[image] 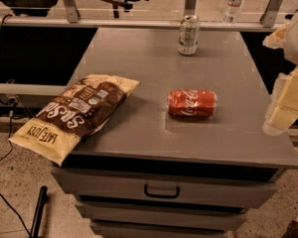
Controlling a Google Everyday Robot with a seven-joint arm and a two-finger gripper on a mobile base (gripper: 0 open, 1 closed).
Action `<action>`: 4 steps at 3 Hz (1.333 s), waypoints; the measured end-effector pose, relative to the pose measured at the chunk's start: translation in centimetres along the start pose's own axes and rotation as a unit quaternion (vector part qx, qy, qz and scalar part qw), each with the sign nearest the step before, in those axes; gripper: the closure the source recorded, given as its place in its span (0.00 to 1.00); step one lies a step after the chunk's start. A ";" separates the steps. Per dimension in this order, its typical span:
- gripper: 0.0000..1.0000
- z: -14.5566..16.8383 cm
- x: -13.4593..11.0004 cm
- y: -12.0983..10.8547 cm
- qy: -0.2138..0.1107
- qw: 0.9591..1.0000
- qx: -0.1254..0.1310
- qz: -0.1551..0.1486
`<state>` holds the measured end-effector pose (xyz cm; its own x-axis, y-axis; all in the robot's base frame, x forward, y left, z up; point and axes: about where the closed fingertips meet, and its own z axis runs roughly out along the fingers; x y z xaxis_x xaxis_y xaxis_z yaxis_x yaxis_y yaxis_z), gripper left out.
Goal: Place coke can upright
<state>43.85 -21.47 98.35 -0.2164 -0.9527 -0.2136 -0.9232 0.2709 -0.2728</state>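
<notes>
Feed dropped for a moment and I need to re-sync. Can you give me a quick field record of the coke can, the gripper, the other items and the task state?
coke can: lying on its side, middle of the grey cabinet top
gripper: right edge of view, above the cabinet's right side, apart from the coke can
silver-green can: upright, near the back edge
chip bag: flat, overhanging the front-left corner
plastic bottle: upright, beyond the cabinet
task state: coke can not yet upright

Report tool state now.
Tool: at the table's right edge, apart from the lying coke can; fully open.
</notes>
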 end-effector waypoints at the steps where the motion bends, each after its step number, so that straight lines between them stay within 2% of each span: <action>1: 0.00 0.0 0.0 0.0 0.000 1.000 0.000 0.000; 2: 0.00 1.2 -1.5 -0.8 0.004 1.000 0.001 -0.024; 3: 0.00 4.6 -4.6 -2.1 0.014 0.998 -0.016 -0.060; 4: 0.00 9.0 -8.6 -2.9 0.019 0.994 -0.047 -0.098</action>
<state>51.29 -12.86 92.51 -0.0402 -0.9908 -0.1294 -0.9738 0.0678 -0.2170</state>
